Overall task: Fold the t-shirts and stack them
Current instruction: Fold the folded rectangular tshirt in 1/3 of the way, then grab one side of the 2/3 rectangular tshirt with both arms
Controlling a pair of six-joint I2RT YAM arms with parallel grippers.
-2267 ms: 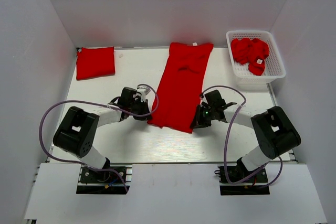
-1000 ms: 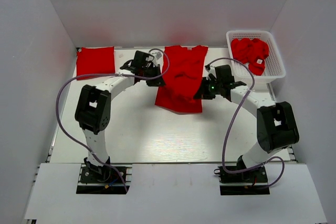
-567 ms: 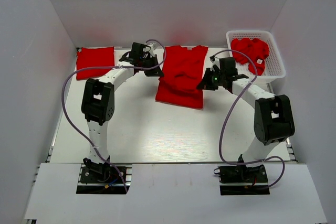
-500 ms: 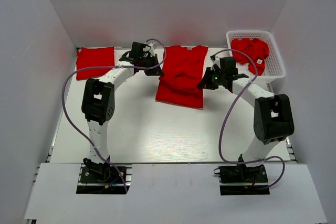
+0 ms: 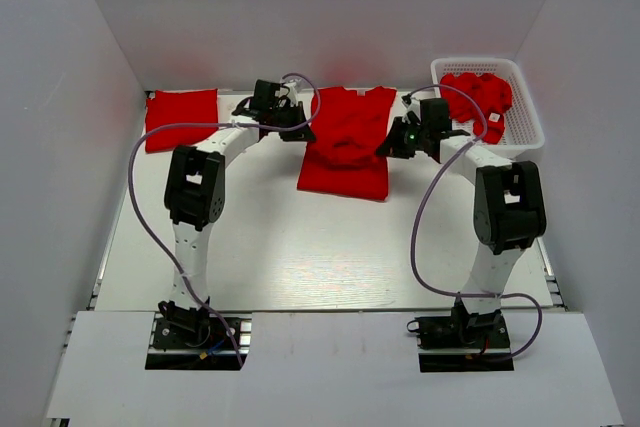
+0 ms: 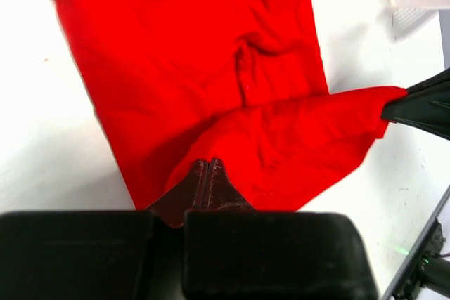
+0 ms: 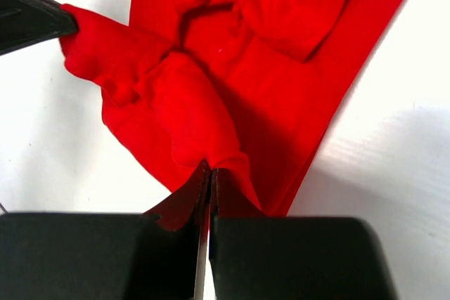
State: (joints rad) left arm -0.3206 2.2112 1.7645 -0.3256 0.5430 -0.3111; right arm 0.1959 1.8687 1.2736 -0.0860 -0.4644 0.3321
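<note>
A red t-shirt (image 5: 345, 152) lies at the back middle of the table, its near end doubled over its far half. My left gripper (image 5: 300, 134) is shut on the lifted hem's left corner (image 6: 207, 163). My right gripper (image 5: 387, 145) is shut on the hem's right corner (image 7: 211, 163). Both hold the hem above the shirt's far half. A folded red t-shirt (image 5: 182, 118) lies at the back left. More crumpled red t-shirts (image 5: 478, 99) fill the basket.
A white mesh basket (image 5: 527, 119) stands at the back right, close to my right arm. White walls enclose the table at the back and both sides. Purple cables loop from both arms over the table.
Both grippers have carried the shirt's near hem up and toward the back, folding the long shirt over itself. In the last half second they moved a little farther back.
</note>
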